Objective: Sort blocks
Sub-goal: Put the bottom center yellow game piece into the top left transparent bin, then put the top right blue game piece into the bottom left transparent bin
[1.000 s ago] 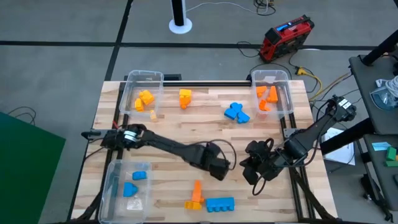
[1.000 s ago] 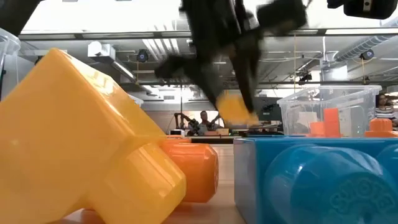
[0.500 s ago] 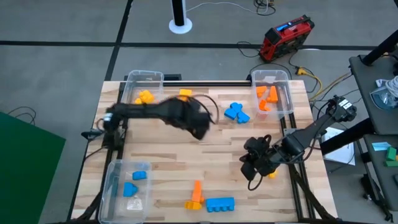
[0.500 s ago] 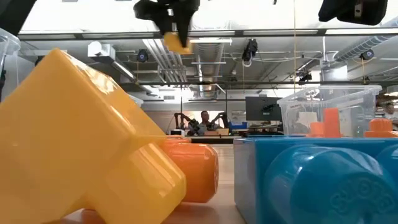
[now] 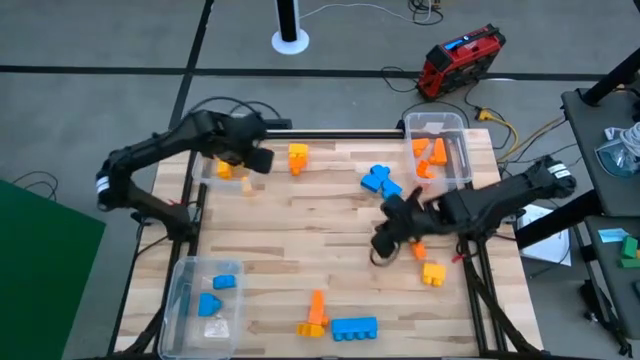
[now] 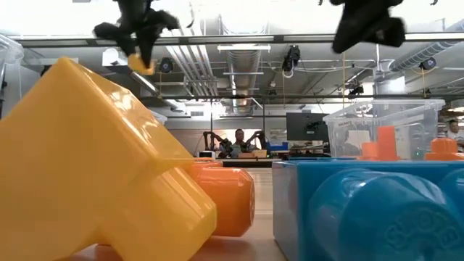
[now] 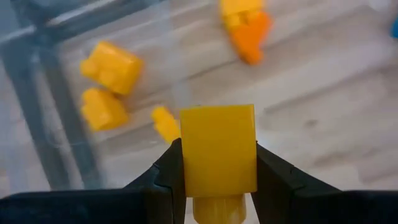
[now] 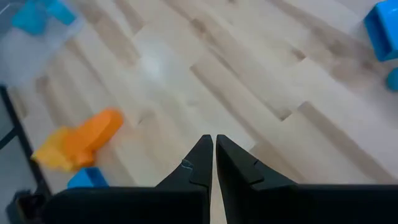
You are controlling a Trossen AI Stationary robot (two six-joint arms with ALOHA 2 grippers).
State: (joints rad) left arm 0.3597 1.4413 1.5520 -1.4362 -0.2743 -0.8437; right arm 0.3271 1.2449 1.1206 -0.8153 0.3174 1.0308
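- While I watch from above, my left gripper [image 5: 258, 158] hangs over the clear bin [image 5: 213, 125] at the desk's [image 5: 300, 250] far left corner, fingers [image 7: 168, 174] clamped on a yellow block [image 7: 217, 148].
- Through the left wrist camera I see more yellow blocks [image 7: 106, 84] lying inside that bin, and a yellow-and-orange pair [image 5: 297, 156] on the wood just beside it.
- My right gripper [image 5: 383, 240] sits right of the desk's middle, fingers [image 8: 200, 165] pressed together on nothing.
- Near it are blue blocks [image 5: 379, 181], a small orange block [image 5: 419, 249] and a yellow one [image 5: 433, 272] close to the right edge.
- Orange blocks [image 5: 430, 155] lie in the far right bin [image 5: 461, 150]; blue ones [image 5: 217, 292] lie in the near left bin [image 5: 180, 290].
- At the near edge, an orange-and-yellow piece [image 5: 315, 315] rests just beside a long blue block [image 5: 353, 327].
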